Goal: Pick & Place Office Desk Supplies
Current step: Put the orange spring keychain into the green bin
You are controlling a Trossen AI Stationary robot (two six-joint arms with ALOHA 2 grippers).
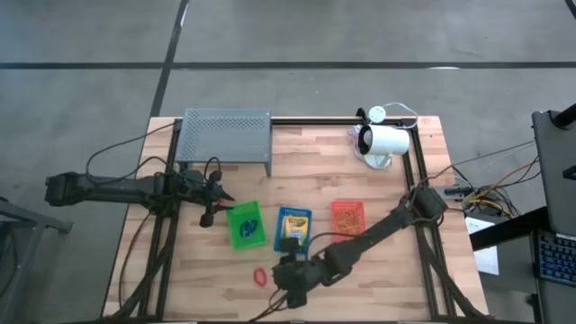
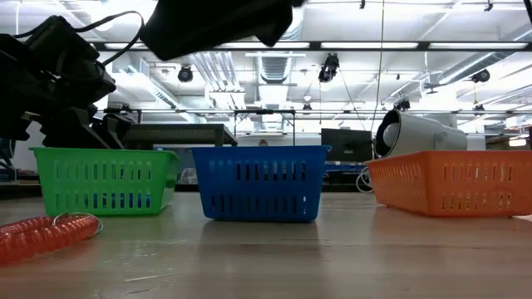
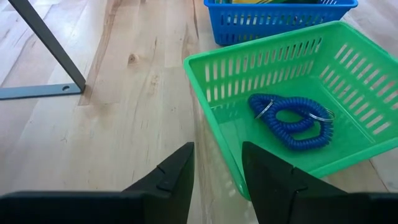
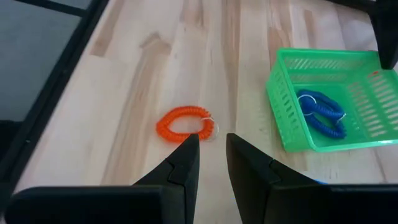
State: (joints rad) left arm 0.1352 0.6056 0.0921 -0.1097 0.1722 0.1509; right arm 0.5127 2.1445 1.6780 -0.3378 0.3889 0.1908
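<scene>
Wooden table point(image 1: 387, 270) carrying green basket point(image 1: 246, 225) holding a blue coil point(image 3: 292, 119), blue basket point(image 1: 292, 229) and orange basket point(image 1: 348, 217). A red coil point(image 4: 185, 124) lies on bare wood just beyond the empty, parted right gripper point(image 4: 211, 155). Left gripper point(image 3: 217, 168), parted, empty, hovers at the green basket's rim. Ceiling lights point(image 2: 349, 46) beyond.

Butcher-block wooden table point(image 1: 315, 184), pale planks, framed by black rails. Grey concrete floor point(image 1: 360, 36) beyond, crossed by dark seams. Industrial ceiling point(image 2: 274, 66) with long fluorescent strip lights and exposed ducting. Desk with monitors point(image 2: 345, 143) far behind the table.
</scene>
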